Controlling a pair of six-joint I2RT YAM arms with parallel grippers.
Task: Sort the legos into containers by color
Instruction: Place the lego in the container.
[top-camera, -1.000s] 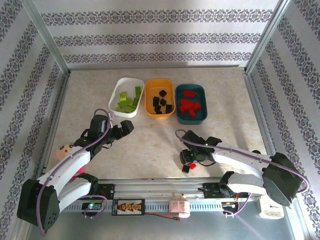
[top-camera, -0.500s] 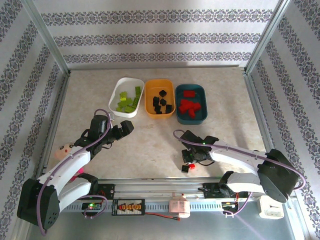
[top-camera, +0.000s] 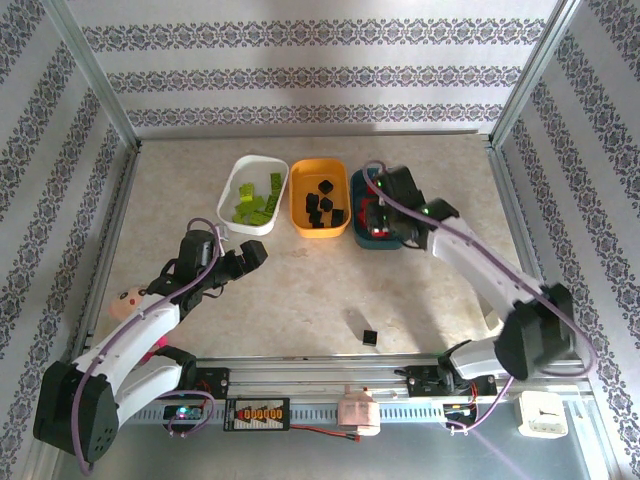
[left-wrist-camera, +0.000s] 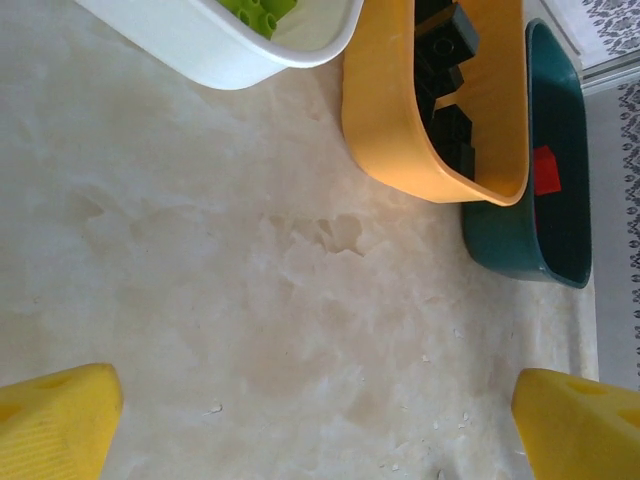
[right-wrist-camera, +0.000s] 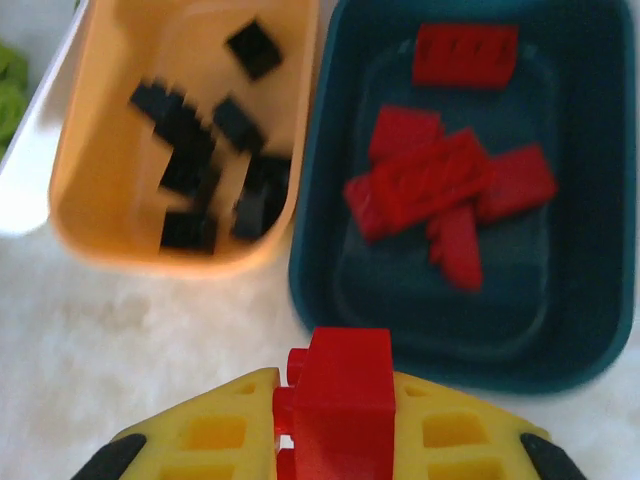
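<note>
A: At the near edge, 1 black brick (top-camera: 369, 337) lies loose on the table (top-camera: 300, 290), well apart from the trays.
B: The left gripper (top-camera: 252, 256) hangs wide open, holding nothing.
A: The right gripper (right-wrist-camera: 340, 445) is clamped on a red brick (right-wrist-camera: 342, 385) over the near rim of the teal tray (right-wrist-camera: 305, 280) (reds belong there).
B: The orange tray (right-wrist-camera: 120, 250) sits just beside it, and nothing looks to block the drop.

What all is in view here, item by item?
white tray: one, white, left of the row
green legos: several, lime, in white tray
orange-yellow tray: one, orange-yellow, middle
black legos: several, black, inside it
teal tray: one, dark teal, right
red legos: several, red, inside it
loose black lego: one, black, table near front
small doll: one, pinkish, beside left arm
held red lego: one, red, gripped over teal tray
left end effector: one, yellow, open over bare table
right end effector: one, yellow, shut on held red lego
</note>
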